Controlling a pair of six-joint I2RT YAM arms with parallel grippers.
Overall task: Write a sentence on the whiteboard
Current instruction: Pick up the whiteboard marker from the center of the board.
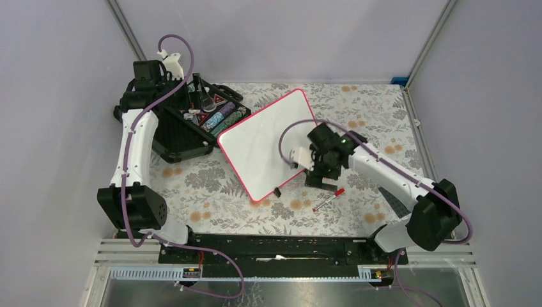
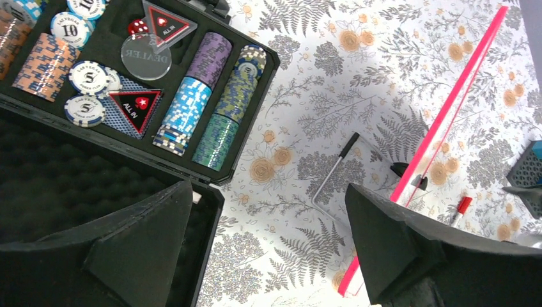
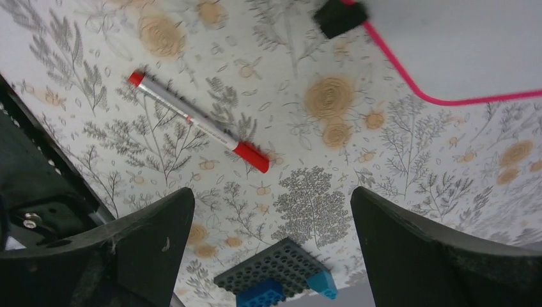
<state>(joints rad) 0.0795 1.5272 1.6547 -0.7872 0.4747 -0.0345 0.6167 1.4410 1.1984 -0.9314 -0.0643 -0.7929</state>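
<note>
Jaws wide open and empty, the right gripper [image 3: 271,204] should straddle the red-capped marker [image 3: 198,121] mid-barrel before closing.

Clear disc [image 2: 146,56] in poker case [image 2: 77,179]: DEALER. Upper triangle [image 2: 167,25] at its 1 o'clock, lower triangle [image 2: 135,105] at 6: ALL IN. Chip [image 2: 71,29] at 10: "10". Second chip [image 2: 87,75] at 8: "5".

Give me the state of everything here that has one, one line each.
whiteboard: blank, nothing written yet.
red marker: lying loose, cap apparently on.
black case: lid open, poker chips inside.
left gripper: open, empty, above the case.
right gripper: open, empty, above the marker.
</note>
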